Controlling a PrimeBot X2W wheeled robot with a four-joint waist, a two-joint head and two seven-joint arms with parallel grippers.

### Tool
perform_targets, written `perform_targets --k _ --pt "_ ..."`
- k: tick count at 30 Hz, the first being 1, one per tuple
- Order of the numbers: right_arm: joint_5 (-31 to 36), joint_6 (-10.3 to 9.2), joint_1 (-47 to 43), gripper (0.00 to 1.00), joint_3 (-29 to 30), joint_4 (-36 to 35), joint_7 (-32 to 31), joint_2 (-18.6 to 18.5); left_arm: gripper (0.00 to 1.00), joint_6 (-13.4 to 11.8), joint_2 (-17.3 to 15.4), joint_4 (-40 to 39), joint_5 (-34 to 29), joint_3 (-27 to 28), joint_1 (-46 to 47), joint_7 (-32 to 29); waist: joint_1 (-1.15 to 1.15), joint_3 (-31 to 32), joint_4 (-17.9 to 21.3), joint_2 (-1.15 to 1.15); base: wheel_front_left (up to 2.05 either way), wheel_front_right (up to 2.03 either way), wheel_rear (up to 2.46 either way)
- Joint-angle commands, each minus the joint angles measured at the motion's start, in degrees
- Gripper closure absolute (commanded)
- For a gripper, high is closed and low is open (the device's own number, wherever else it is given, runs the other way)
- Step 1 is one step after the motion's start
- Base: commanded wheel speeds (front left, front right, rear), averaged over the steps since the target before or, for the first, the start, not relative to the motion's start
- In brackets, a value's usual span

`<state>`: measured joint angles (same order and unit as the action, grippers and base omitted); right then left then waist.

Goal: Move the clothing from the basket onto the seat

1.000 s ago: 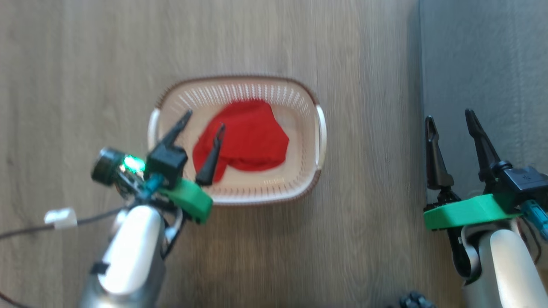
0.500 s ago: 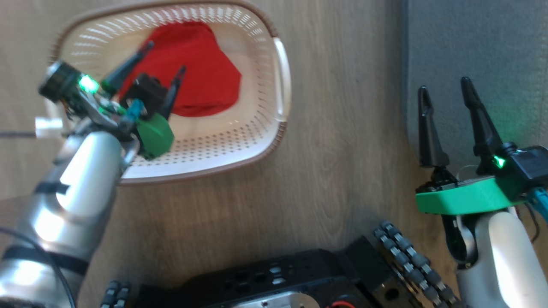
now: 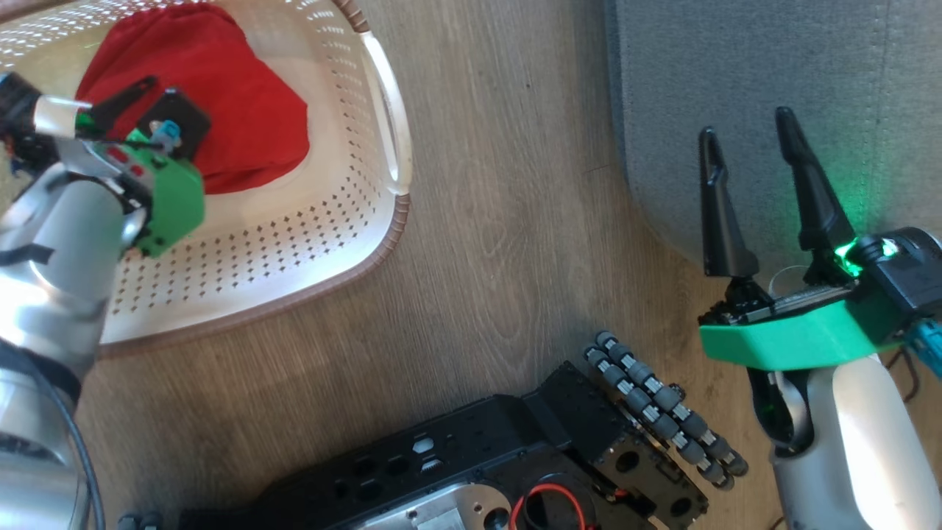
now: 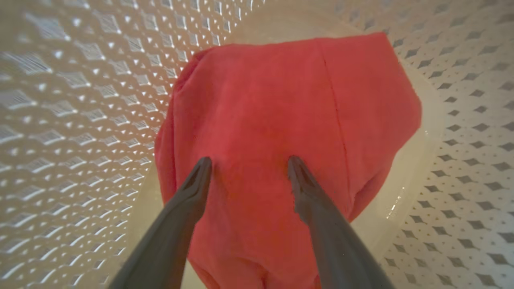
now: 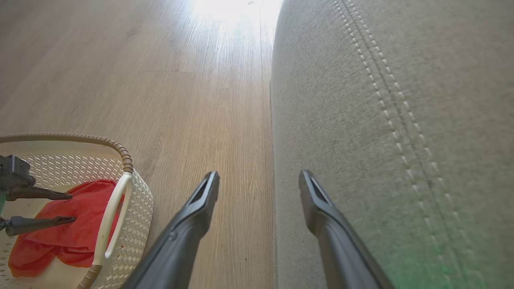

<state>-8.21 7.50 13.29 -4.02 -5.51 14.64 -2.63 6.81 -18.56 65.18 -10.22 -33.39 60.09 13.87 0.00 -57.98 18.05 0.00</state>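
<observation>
The clothing (image 3: 235,118), a bright red bundle, lies in the cream basket (image 3: 309,235) at the upper left of the head view. My left gripper (image 3: 151,96) reaches down into the basket over it. In the left wrist view the left gripper (image 4: 249,160) is open, both tips above the clothing (image 4: 289,104), with the perforated basket wall (image 4: 80,100) around it. My right gripper (image 3: 745,124) stands open and empty over the edge of the grey seat (image 3: 773,66). The right wrist view shows the right gripper (image 5: 260,173), the seat (image 5: 381,120), the basket (image 5: 138,200) and the clothing (image 5: 60,241).
Wooden floor (image 3: 500,184) separates the basket from the seat. My own black base (image 3: 478,464) with a roller wheel (image 3: 662,412) fills the lower middle of the head view. A white basket handle (image 3: 386,110) faces the seat.
The head camera has tipped down and turned, so the whole picture shifted. My left gripper has gone down into the basket toward the red clothing. The right gripper stays open by the seat.
</observation>
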Motion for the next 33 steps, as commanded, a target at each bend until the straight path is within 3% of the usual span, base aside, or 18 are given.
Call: perform_targets --k 1,5,15,25,26,27,28,33 --pt "-0.1 -0.01 -3.9 0.0 -1.0 -1.7 0.4 -0.2 0.0 -0.6 -1.7 0.2 -0.4 0.7 0.1 -0.3 0.0 -0.1 0.2 0.0 0.0 0.0 0.0" --pt "-0.3 -0.01 -4.8 0.0 -1.3 -2.1 0.4 -0.2 0.0 -1.0 -1.0 5.2 -1.2 -0.4 3.2 -2.4 0.0 -0.5 0.4 0.0 0.0 0.0 0.0" --pt "1.2 -0.01 -5.2 0.0 -1.6 -3.1 0.4 -0.2 0.0 0.6 0.8 8.3 -0.1 -3.5 5.7 -6.7 0.0 -1.6 -0.1 0.0 0.0 0.0 0.0" --pt "2.5 -0.01 -5.6 0.0 -2.4 -3.5 0.4 -0.2 0.0 0.7 1.3 8.8 9.5 -12.1 2.2 -15.5 0.0 -1.4 -0.5 0.0 0.0 0.0 0.0" --pt "2.5 -0.01 -5.6 0.0 -2.3 -3.5 0.4 -0.2 0.36 0.7 1.2 8.8 10.7 -13.0 2.1 -16.3 0.0 -1.4 -0.6 0.0 0.0 0.0 0.0" --pt "2.5 -0.01 -5.5 0.0 -2.3 -3.5 0.4 -0.2 0.86 0.7 1.1 8.8 11.8 -13.9 2.2 -16.7 0.0 -1.4 -0.6 0.0 0.0 0.0 0.0" --pt "2.5 -0.01 -5.4 0.0 -2.3 -3.6 0.4 -0.2 1.0 0.7 0.8 8.8 12.7 -14.7 2.5 -16.8 0.0 -1.5 -0.7 0.0 0.0 0.0 0.0" --pt "2.6 -0.01 -4.8 0.0 -2.4 -3.4 0.4 -0.2 1.0 0.7 -0.3 8.8 16.8 -18.1 3.6 -16.9 0.0 -1.5 -1.0 0.0 0.0 0.0 0.0"
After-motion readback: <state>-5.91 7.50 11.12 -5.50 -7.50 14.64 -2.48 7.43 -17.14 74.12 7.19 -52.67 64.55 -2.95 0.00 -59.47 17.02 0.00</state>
